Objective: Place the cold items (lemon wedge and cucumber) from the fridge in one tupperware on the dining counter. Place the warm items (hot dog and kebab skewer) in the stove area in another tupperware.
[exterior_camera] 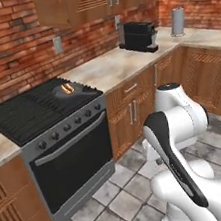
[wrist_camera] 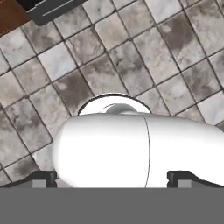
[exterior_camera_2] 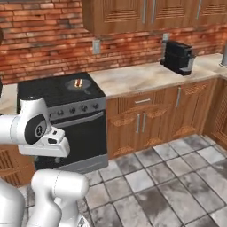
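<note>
The stove area (exterior_camera: 48, 117) stands ahead of the base, between wooden cabinets. On its far right burner a small pan (exterior_camera: 69, 90) is seen, with a small orange-brown item in it, judged to be the hot dog (exterior_camera: 67, 88); the kebab skewer cannot be made out. In the hand view the end effector (wrist_camera: 111, 179) is pointed down at the tiled floor (wrist_camera: 144, 48), its fingertips (wrist_camera: 42, 178) set wide apart with nothing between them. The arm is folded low, well short of the range. For the step judged in hand, reaching the warm item, the arm should be raised above the cooktop first and lowered from above, so the pan rim is not struck.
</note>
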Tool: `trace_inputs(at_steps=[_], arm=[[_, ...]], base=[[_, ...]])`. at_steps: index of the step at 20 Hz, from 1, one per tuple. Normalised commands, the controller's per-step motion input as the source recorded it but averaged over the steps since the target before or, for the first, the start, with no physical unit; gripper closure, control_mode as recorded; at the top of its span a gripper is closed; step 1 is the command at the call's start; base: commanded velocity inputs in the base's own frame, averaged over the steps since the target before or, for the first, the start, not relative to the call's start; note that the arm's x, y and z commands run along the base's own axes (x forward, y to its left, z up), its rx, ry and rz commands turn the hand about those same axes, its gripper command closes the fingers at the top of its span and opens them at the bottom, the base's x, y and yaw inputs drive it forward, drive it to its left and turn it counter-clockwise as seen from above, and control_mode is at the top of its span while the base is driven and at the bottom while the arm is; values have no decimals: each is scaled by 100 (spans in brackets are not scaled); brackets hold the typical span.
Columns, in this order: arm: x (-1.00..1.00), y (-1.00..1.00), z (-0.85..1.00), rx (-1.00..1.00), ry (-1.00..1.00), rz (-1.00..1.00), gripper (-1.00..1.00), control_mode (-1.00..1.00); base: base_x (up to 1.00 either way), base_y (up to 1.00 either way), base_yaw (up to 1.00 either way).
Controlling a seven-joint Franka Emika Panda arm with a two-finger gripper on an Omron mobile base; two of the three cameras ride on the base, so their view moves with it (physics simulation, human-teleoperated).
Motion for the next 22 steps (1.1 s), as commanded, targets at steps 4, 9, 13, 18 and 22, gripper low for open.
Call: trace_inputs(at_steps=[4,9,13,18,22], arm=[[0,0,0,0,0,0,-100,100],[0,0,0,0,0,0,-100,100],[0,0,0,0,0,0,-100,100],[0,0,0,0,0,0,-100,100],[0,0,0,0,0,0,-100,100]], base=[[100,-5,73],[97,-54,50],[100,-91,33],[78,-82,14],[10,20,2]])
